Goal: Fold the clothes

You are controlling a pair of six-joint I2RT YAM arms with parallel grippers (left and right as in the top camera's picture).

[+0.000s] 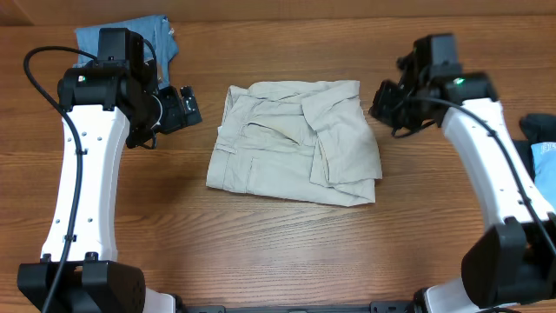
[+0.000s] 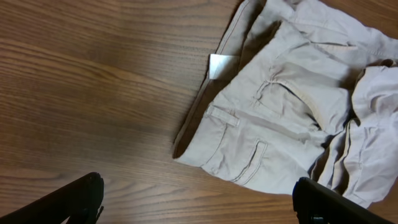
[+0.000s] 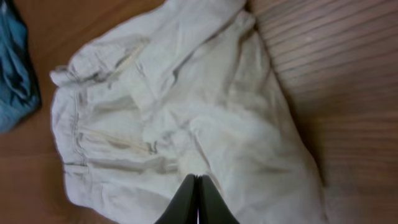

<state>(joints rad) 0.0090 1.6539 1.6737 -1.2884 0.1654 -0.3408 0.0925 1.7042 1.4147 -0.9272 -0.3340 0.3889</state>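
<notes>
A cream-beige pair of shorts (image 1: 295, 143) lies folded over on itself in the middle of the wooden table, waistband to the left. My left gripper (image 1: 187, 109) hovers just left of the waistband, open wide with nothing between its fingers. In the left wrist view the shorts (image 2: 280, 106) fill the upper right, and the gripper (image 2: 199, 202) spans bare wood. My right gripper (image 1: 382, 103) hangs at the shorts' right edge, shut and empty. In the right wrist view its closed tips (image 3: 197, 180) hover above the shorts (image 3: 186, 106).
A blue denim piece (image 1: 130, 35) lies at the back left behind the left arm, and shows in the right wrist view as blue denim (image 3: 15, 68). Dark and light-blue pieces (image 1: 543, 148) sit at the right edge of the table.
</notes>
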